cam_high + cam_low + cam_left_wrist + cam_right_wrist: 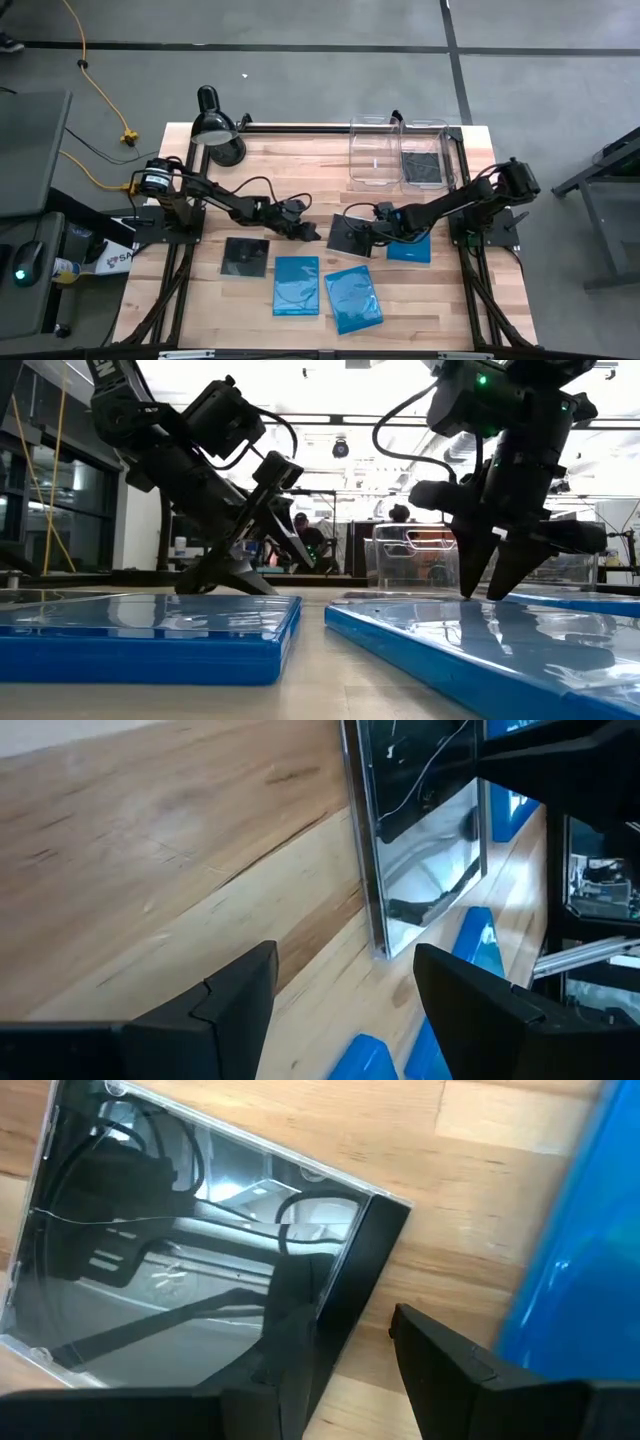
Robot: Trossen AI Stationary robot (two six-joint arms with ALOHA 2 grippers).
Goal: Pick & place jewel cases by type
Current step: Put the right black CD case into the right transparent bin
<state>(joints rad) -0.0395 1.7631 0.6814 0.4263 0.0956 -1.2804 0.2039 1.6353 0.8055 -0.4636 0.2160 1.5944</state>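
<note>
Trouble, seen from above: my right end effector (366, 238) sits low at a black case (350, 233) lying flat mid-desk (300, 170), left end effector (318, 233) spread empty beside. My wrist view shows right fingers (450, 1360) partly open astride the case's edge (350, 1295), gripping nothing; closing here could skid it into the blue case (575, 1260).

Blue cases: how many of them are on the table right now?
3. Two blue cases lie side by side near the table's front edge. A third blue case sits farther right, partly under the right arm. None shows in the bins.
</note>
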